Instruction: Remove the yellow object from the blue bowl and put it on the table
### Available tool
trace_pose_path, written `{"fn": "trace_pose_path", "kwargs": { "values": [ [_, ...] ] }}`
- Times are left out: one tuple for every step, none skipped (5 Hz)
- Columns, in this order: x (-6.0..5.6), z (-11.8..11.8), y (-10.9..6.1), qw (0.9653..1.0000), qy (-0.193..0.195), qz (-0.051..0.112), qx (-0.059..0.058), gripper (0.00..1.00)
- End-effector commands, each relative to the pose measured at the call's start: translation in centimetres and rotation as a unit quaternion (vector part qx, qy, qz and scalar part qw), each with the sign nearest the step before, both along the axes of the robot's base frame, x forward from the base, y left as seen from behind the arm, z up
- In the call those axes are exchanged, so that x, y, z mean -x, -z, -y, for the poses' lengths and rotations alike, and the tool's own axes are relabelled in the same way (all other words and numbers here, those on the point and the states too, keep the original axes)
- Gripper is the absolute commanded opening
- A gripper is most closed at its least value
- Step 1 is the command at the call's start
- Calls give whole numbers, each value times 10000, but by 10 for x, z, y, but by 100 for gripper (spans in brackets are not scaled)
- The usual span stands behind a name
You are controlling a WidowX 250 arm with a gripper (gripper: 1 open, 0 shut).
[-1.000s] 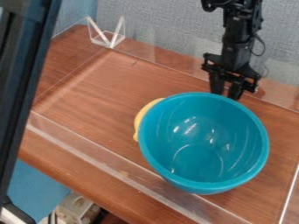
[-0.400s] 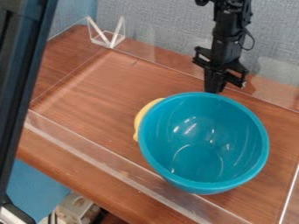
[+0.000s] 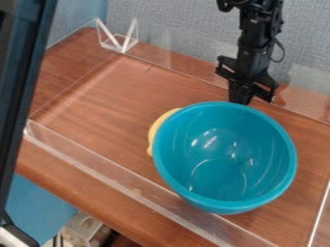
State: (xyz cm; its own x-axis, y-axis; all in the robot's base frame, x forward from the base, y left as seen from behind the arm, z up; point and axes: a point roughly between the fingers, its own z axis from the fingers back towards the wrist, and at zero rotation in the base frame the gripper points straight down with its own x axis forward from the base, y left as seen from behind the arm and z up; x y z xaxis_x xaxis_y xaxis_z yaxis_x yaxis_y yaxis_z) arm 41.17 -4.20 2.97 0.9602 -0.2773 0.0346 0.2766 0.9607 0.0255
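The blue bowl (image 3: 226,154) stands on the table (image 3: 103,101), right of centre, and its smooth inside shows nothing in it. A curved edge of the yellow object (image 3: 156,130) peeks out at the bowl's left side; the bowl's wall hides the rest, so I cannot tell how it rests. My gripper (image 3: 246,96) points straight down just behind the bowl's far rim. Its fingers are pressed together, and I see nothing between them. It stands well away from the yellow object.
Low clear acrylic walls (image 3: 91,159) edge the tabletop. A clear triangular stand (image 3: 119,39) sits at the back left corner. A dark post (image 3: 23,106) crosses the left side of the view. Bare wood lies left of the bowl.
The fingers stood spread a second ago and have since closed together. The arm has stayed at about the same spot behind the bowl.
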Motion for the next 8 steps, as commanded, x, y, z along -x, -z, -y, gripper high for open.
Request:
{"fn": "trace_pose_path", "kwargs": {
  "values": [
    [2, -11, -47, 9979, 190, 625, -48, 0],
    [15, -36, -69, 9956, 166, 906, -149, 0],
    [32, -83, -77, 9946, -153, 991, -260, 0],
    [45, -129, -78, 9925, -732, 909, -363, 0],
    [60, -168, -80, 9874, -1255, 863, -440, 0],
    [82, -207, -89, 9809, -1686, 832, -502, 0],
    [102, -229, -93, 9749, -2018, 786, -522, 0],
    [108, -232, -84, 9719, -2176, 732, -523, 0]
  ]
}}
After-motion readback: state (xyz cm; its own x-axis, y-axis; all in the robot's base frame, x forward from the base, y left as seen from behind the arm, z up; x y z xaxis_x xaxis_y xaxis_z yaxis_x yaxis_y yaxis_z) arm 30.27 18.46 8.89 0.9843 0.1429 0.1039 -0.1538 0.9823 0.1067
